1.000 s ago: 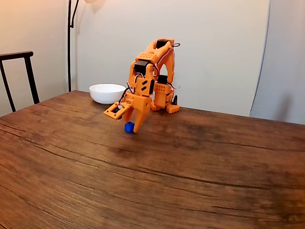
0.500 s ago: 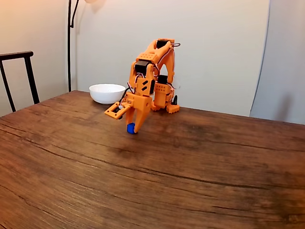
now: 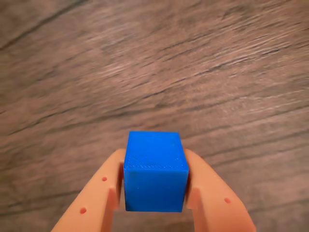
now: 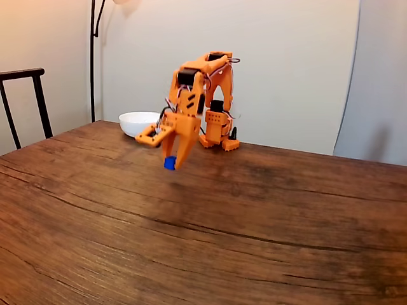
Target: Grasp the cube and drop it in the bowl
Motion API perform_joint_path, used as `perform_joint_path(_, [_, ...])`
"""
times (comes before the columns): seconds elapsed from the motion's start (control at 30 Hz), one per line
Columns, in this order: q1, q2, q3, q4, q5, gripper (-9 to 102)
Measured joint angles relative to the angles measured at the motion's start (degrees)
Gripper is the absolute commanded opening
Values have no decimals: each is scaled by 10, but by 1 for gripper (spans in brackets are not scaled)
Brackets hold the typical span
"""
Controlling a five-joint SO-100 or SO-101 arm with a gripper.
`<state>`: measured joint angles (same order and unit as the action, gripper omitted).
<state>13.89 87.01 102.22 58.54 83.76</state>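
Observation:
The bright-blue cube (image 3: 155,170) sits clamped between my two orange fingers (image 3: 99,193) in the wrist view, above blurred wood grain. In the fixed view my orange gripper (image 4: 170,162) is shut on the cube (image 4: 170,163) and holds it lifted off the wooden table, pointing down. The white bowl (image 4: 135,122) stands on the table behind and to the left of the gripper, partly hidden by the arm.
The arm's orange base (image 4: 216,136) stands at the table's far edge near the wall. A dark chair back (image 4: 25,95) rises at the left and a lamp pole (image 4: 93,57) stands behind the bowl. Bare wooden table (image 4: 203,235) spreads across the foreground.
The gripper has risen and shifted slightly left with the cube, which has left the table surface.

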Motion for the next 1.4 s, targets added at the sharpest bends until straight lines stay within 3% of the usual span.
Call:
perform_joint_path(0.4, [-10, -1, -212, 196, 41, 8])
perform_joint_path(0.63, [58, 13, -312, 308, 124, 8])
perform_joint_path(1.03, [219, 199, -294, 386, 270, 8])
perform_joint_path(1.4, [392, 428, -117, 386, 341, 8])
